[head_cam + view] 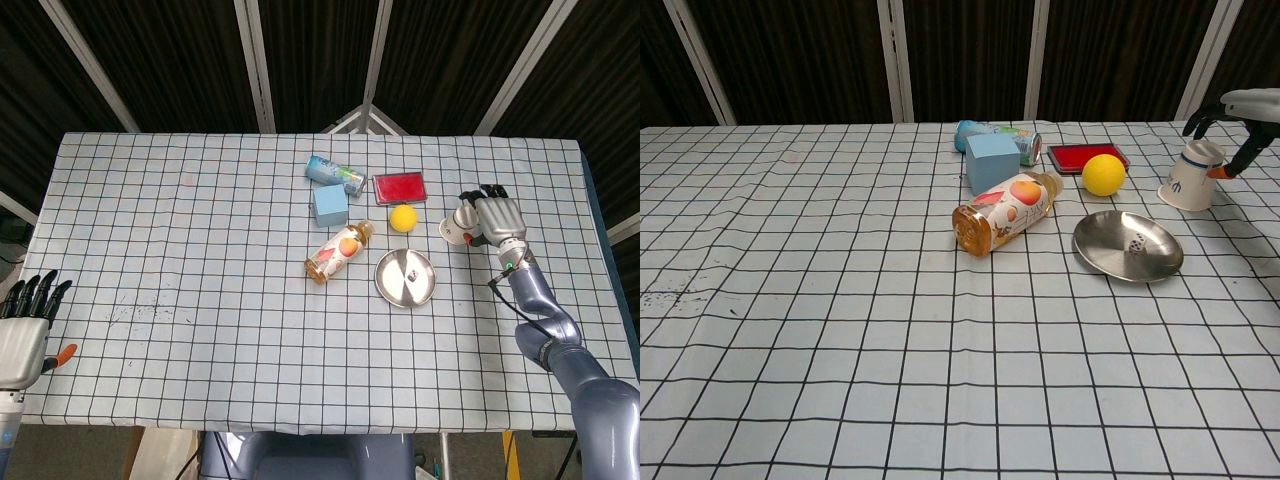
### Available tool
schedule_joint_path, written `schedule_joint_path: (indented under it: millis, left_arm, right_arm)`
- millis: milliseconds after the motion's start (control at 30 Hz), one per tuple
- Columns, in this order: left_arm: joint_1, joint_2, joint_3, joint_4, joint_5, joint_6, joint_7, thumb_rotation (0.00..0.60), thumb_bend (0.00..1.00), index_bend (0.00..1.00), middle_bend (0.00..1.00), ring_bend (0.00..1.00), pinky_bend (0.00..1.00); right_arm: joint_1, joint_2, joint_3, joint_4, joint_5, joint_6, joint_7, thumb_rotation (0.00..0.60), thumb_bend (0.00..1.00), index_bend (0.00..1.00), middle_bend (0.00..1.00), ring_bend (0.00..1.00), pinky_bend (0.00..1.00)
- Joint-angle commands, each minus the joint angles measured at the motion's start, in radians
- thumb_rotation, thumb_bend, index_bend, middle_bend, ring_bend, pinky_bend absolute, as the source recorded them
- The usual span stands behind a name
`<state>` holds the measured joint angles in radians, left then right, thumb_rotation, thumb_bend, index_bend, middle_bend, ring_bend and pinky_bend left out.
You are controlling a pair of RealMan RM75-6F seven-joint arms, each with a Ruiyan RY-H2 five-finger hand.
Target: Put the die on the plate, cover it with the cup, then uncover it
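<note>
Die [1135, 243] sits in the steel plate [1095, 250]. Your right hand [496, 217] curls around the tilted paper cup [1191, 179], grip unconfirmed; a loose hold could tip it.

Right hand [495, 217]: silver-grey metallic back plate showing, with dark, near-black fingers [486, 190] running off it; an orange tip is showing at its lower edge in the chest view [1252, 108]. Wrist is carrying a small green light (bright dot, just below the hand) and a thin black cable looping off the side. Right forearm [540, 300] is presenting as smooth blue-grey segmented shells, widening at each joint collar.

Left hand [25, 335]: same silver-grey palm block, black fingers [35, 290], one orange tip [62, 353] sticking out at the side.
</note>
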<state>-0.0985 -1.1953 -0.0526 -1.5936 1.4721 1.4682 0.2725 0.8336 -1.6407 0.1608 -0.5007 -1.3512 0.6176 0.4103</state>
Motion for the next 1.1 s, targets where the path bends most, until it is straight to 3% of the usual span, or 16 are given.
schedule_joint_path:
  millis: [33,767,1100]
  left_arm:
    - [-0.003,0.0,-0.001,0.001,-0.002,-0.004,-0.001,0.6,0.26,0.11,0.0,0.0,0.02]
    - [-0.006,0.003,0.001,0.0,-0.015,-0.01,0.002,0.6,0.26,0.12,0.0,0.0,0.02]
    - [-0.007,0.003,0.003,-0.002,-0.016,-0.01,0.003,0.6,0.26,0.12,0.0,0.0,0.02]
  right_arm:
    - [0.003,-0.003,-0.001,0.003,-0.004,0.005,0.003,0.6,0.31,0.22,0.28,0.12,0.06]
    - [0.009,-0.021,-0.02,0.03,-0.029,0.014,0.006,0.6,0.31,0.34,0.33,0.16,0.06]
    - [0.007,-0.015,-0.025,0.036,-0.034,0.011,0.01,0.6,0.31,0.34,0.33,0.16,0.06]
